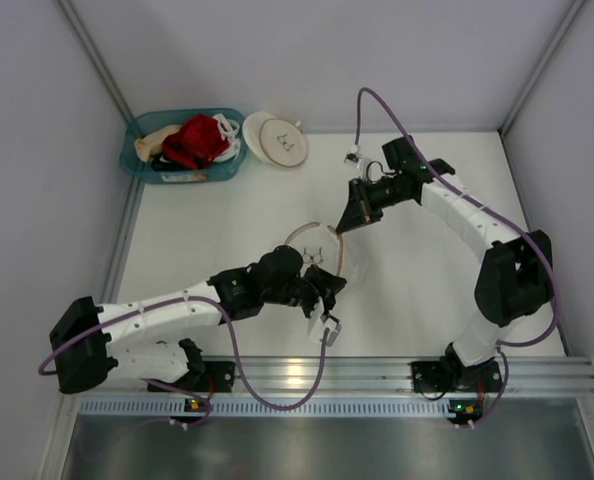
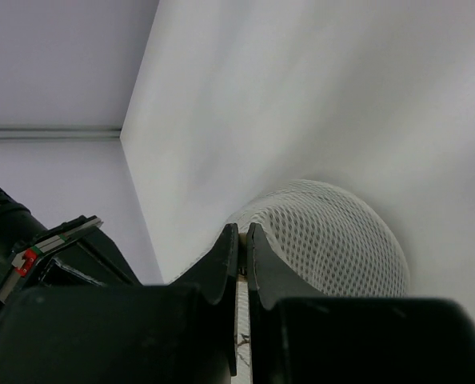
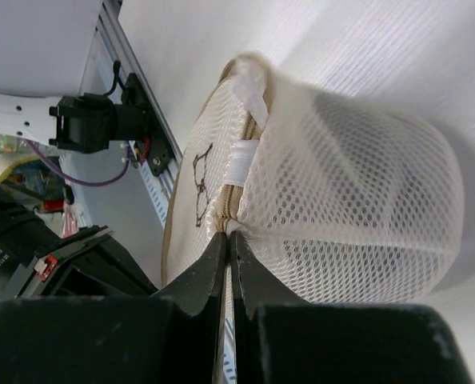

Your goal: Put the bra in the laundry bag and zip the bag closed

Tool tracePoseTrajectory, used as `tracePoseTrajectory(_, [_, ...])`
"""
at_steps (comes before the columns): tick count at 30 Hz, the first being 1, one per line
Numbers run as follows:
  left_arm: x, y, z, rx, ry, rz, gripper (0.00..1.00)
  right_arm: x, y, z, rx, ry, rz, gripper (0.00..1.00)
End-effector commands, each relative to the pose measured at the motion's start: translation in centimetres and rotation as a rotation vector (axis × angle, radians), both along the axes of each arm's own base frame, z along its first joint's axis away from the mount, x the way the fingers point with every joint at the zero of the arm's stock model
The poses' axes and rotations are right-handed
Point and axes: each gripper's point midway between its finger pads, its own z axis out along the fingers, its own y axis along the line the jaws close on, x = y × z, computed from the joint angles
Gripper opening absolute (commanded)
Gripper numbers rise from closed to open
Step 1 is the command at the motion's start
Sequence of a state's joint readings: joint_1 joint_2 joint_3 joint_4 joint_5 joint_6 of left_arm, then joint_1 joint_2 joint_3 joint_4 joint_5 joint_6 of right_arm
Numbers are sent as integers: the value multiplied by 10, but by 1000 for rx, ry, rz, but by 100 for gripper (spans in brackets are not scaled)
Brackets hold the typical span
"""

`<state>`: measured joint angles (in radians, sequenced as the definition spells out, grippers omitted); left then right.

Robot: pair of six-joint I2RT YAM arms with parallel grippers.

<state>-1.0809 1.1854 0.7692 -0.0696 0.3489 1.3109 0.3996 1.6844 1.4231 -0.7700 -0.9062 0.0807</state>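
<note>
Left gripper (image 2: 242,234) and right gripper (image 3: 229,240) are both clenching the rim of the laundry bag (image 3: 341,184). The bra is not showing (presumably bagged); zipping is apparently remaining.

laundry bag (image 3: 349,176): round, cream-white mesh, tan rim.
lid: pale and flat, with a thin dark line mark.
body: mesh side bulges in a full dome.
zip: along the rim; how far closed, cannot tell.
place: mid white table (image 1: 227,220), toward the front.
bra: not made out through the mesh.
</note>
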Motion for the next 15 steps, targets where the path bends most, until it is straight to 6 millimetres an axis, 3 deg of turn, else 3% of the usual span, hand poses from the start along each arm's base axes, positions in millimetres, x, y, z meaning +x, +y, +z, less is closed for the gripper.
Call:
tracePoseTrajectory(1, [-35,0,-3,-5,61,-103,0,35,-1,29,76,-122,-49,0])
tracePoseTrajectory(7, [-57,6,-16,24,82,-130,0,43,-4,28,92,-122,-70,0])
tracePoseTrajectory(10, [-55,5,-16,27,89,-105,0,38,-3,30,115,-103,-52,0])
tracePoseTrajectory(11, [-50,5,-16,32,84,-74,0,35,-3,31,121,-97,-40,7])
tracePoseTrajectory(12, [-47,5,-16,34,95,-51,0,27,-6,27,100,-81,-19,24])
tracePoseTrajectory(13, [-43,2,-14,33,99,-35,0,24,-8,25,88,-82,-8,34])
tracePoseTrajectory(15, [-36,-1,-10,25,109,12,0,17,-18,18,39,-56,-12,47])
